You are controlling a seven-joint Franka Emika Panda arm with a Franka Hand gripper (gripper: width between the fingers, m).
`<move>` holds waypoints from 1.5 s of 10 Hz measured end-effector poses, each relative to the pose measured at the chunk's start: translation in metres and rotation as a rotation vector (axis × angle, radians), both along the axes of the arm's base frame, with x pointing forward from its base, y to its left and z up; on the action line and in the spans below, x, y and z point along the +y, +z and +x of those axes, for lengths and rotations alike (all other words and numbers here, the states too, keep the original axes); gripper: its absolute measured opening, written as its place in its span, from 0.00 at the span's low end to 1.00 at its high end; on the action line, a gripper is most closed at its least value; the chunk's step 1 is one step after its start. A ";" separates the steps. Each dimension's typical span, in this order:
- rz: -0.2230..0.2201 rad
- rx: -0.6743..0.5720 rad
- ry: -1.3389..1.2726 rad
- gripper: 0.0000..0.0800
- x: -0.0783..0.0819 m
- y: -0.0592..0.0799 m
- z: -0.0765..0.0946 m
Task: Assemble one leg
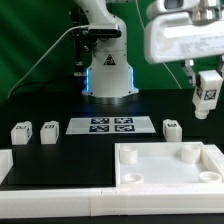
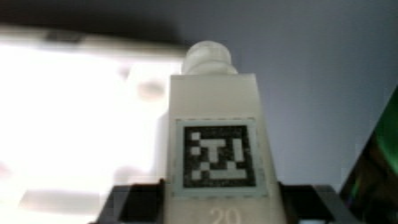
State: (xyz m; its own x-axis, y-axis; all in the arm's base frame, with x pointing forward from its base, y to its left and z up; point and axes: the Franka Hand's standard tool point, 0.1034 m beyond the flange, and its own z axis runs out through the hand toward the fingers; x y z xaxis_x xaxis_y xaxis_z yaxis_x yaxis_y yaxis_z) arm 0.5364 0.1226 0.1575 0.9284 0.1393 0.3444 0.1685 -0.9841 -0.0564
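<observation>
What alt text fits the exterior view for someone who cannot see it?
The claw holds one leg up off the table at the exterior view's right. Three more legs sit on the black table, two on the exterior view's left of the marker board and one on its right; the white panel with corner holes lies nearer the camera.

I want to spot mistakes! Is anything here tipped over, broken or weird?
Nothing looks broken or spilled. One small white plastic block leg with a black-and-white tag is up in the air, held by the end effector; three others sit on the black table.
</observation>
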 end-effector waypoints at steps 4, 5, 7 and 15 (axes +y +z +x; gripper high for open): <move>0.009 -0.174 0.009 0.37 -0.010 0.007 0.020; 0.009 -0.173 0.009 0.37 -0.010 0.007 0.020; 0.015 -0.195 0.009 0.37 -0.009 -0.014 0.020; 0.023 -0.218 0.018 0.37 -0.004 -0.040 0.076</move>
